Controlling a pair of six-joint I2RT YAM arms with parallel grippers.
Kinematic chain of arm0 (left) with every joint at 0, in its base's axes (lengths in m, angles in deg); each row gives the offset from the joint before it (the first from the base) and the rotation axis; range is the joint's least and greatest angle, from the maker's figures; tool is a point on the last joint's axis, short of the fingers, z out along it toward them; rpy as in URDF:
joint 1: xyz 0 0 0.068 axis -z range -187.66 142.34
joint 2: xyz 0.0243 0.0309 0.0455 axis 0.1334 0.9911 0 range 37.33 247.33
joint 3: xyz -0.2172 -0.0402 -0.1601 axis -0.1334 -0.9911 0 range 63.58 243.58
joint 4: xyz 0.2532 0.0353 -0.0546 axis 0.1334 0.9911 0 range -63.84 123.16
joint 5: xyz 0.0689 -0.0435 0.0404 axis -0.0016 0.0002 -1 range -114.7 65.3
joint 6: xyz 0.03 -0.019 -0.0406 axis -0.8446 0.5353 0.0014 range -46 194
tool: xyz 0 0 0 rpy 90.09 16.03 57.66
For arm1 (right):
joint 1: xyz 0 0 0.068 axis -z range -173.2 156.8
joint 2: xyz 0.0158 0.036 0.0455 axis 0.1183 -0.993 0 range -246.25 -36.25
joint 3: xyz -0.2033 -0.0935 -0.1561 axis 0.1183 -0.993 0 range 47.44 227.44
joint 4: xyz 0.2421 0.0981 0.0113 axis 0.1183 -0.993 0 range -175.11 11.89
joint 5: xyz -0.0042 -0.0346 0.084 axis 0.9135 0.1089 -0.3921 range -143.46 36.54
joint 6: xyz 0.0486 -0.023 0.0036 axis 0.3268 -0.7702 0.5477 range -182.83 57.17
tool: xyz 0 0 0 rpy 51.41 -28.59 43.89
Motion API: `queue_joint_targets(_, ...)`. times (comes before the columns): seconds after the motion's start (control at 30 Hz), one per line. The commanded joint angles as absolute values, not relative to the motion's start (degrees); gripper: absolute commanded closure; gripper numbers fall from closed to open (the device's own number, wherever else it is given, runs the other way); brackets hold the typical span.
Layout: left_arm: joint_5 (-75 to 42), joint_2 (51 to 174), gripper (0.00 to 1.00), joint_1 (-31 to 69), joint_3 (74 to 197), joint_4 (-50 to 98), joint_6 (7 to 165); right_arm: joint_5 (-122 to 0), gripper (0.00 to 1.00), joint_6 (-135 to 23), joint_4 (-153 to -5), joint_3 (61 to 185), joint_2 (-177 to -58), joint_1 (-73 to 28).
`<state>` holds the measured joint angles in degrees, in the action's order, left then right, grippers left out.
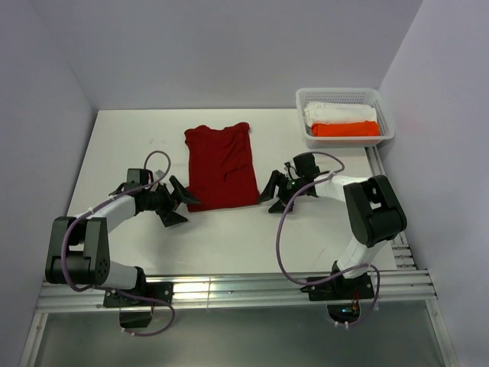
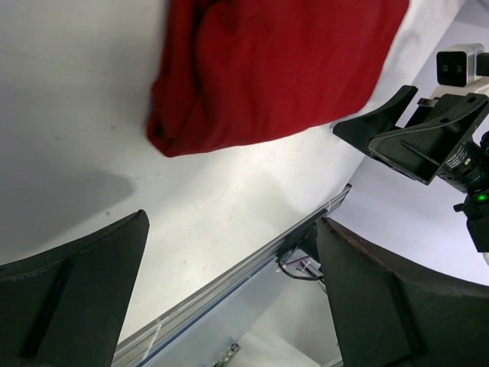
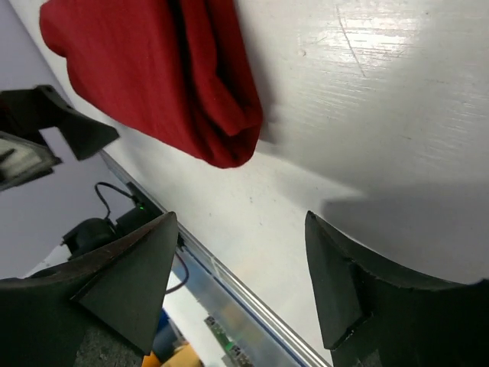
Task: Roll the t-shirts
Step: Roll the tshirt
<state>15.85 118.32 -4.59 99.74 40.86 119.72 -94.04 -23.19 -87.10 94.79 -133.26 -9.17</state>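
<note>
A dark red t-shirt lies flat on the white table, folded into a long strip running front to back. My left gripper stands open just left of its near corner, with nothing between the fingers. My right gripper stands open just right of the other near corner, also empty. In the left wrist view the t-shirt covers the top middle, with the right gripper to its right. The right wrist view shows the t-shirt's folded corner above the right gripper, with bare table between them.
A white mesh basket at the back right holds a white bundle and a bright orange bundle. An aluminium rail runs along the table's near edge. Walls close in the left, back and right sides.
</note>
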Motion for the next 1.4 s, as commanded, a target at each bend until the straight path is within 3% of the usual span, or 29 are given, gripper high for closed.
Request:
queue_joint_targets(0.0,14.93,117.39,0.02,-4.50,97.34,34.00,121.63,-96.17,0.25,-19.24,-78.83,93.24,-134.33,-8.94)
queue_joint_targets(0.33,13.89,123.63,0.02,-4.50,96.01,25.12,127.26,-95.13,0.25,-12.03,-73.28,96.66,-140.75,-9.11)
queue_joint_targets(0.5,12.48,126.97,0.08,-4.50,96.63,24.32,128.14,-93.98,0.28,-9.30,-72.05,97.27,-143.30,-9.38)
queue_joint_targets(0.97,8.36,130.67,0.26,-4.50,96.54,25.99,126.13,-93.81,0.52,-8.51,-71.43,97.89,-145.58,-9.99)
queue_joint_targets(1.1,6.85,130.76,0.41,-4.94,96.37,27.47,125.68,-93.90,0.61,-8.51,-71.51,98.33,-145.85,-9.99)
queue_joint_targets(1.27,5.97,130.58,0.47,-6.08,96.10,28.18,124.63,-94.07,0.76,-8.78,-72.04,99.38,-146.20,-9.99)
queue_joint_targets(1.37,5.88,131.45,0.58,-6.96,96.37,28.45,123.49,-94.16,0.82,-8.78,-72.31,99.99,-146.46,-10.08)
